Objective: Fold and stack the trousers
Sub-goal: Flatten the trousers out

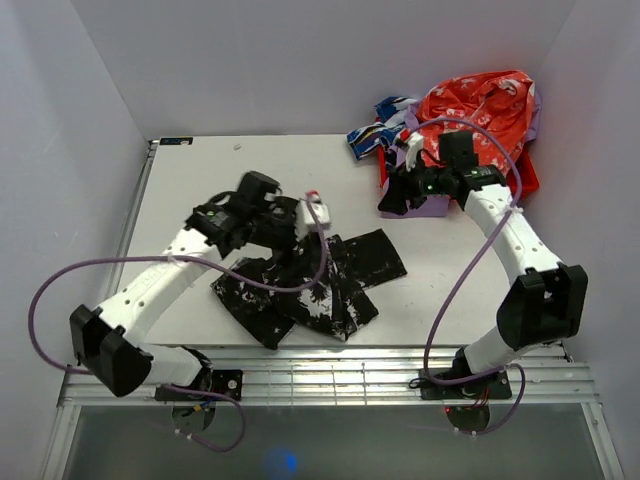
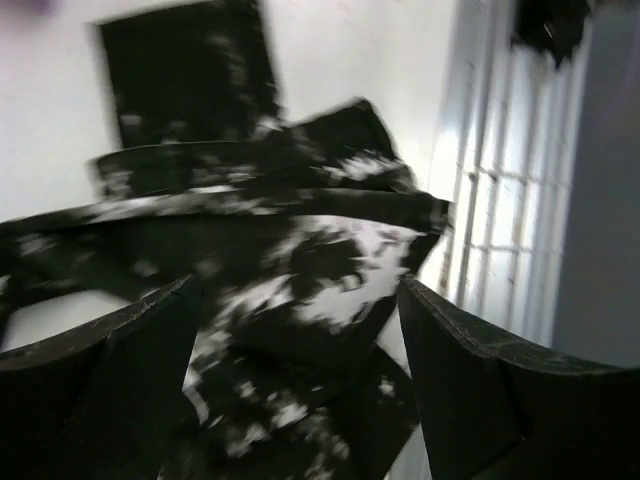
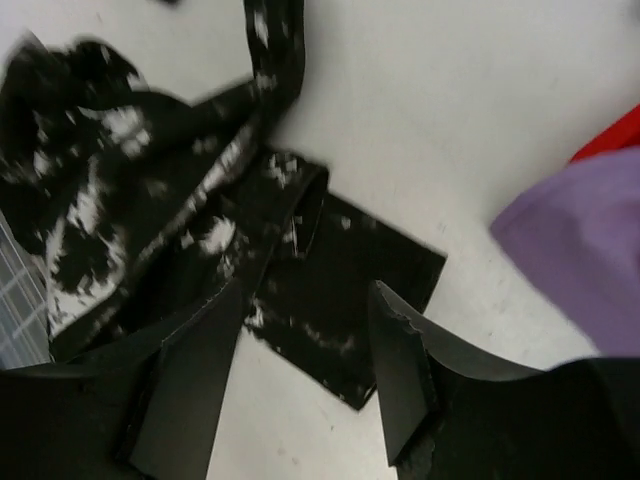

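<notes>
Evidently the trousers (image 1: 340,300) lie bunched on the counter (image 1: 200,180); the fold looks unfinished; both arms' jaws stand released, empty.

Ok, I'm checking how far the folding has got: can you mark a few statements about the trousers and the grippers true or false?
1. The trousers are folded into a neat rectangle. False: they lie crumpled on the table.
2. The left gripper and the right gripper are both open. True.
3. The right gripper holds the trousers. False: it is empty, beside a purple cloth.
4. A red garment lies at the table's far right corner. True.
</notes>
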Action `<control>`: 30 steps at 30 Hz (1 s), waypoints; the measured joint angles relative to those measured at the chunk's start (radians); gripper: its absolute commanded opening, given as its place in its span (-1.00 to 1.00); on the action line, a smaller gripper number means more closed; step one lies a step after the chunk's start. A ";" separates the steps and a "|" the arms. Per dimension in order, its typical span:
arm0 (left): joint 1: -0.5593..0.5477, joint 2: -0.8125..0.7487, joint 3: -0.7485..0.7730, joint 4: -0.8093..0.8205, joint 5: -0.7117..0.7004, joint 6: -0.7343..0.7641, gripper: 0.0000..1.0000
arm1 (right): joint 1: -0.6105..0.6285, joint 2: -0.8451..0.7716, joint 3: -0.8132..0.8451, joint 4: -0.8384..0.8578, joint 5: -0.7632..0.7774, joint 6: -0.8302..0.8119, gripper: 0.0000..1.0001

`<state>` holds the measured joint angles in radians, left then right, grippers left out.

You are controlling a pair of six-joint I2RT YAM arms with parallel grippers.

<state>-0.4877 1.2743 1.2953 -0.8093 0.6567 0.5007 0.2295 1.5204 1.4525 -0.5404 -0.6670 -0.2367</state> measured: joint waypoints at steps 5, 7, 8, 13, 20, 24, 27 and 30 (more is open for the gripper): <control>-0.374 0.187 0.043 -0.101 -0.165 0.077 0.89 | 0.006 0.133 -0.140 -0.118 0.113 -0.075 0.08; -0.492 0.259 0.066 -0.104 -0.235 0.084 0.90 | 0.001 0.183 -0.180 -0.131 0.145 -0.078 0.01; -0.552 0.296 0.075 -0.102 -0.264 0.086 0.91 | -0.002 0.205 -0.196 -0.137 0.158 -0.077 -0.02; -0.755 0.466 0.133 -0.079 -0.382 0.082 0.94 | -0.014 0.257 -0.230 -0.134 0.188 -0.061 -0.16; -0.789 0.629 0.183 0.024 -0.521 0.019 0.83 | -0.048 0.311 -0.283 -0.087 0.185 -0.027 -0.23; -0.791 0.661 0.138 0.116 -0.610 -0.006 0.70 | -0.104 0.340 -0.292 -0.082 0.157 -0.003 -0.25; -0.791 0.684 0.095 0.167 -0.672 -0.014 0.51 | -0.134 0.340 -0.298 -0.078 0.154 0.003 -0.25; -0.791 0.682 0.058 0.220 -0.721 -0.016 0.17 | -0.140 0.340 -0.304 -0.078 0.147 0.005 -0.26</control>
<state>-1.2785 1.9560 1.3537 -0.5888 -0.0639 0.4843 0.0891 1.8603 1.1488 -0.6182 -0.5201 -0.2321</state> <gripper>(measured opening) 0.671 0.372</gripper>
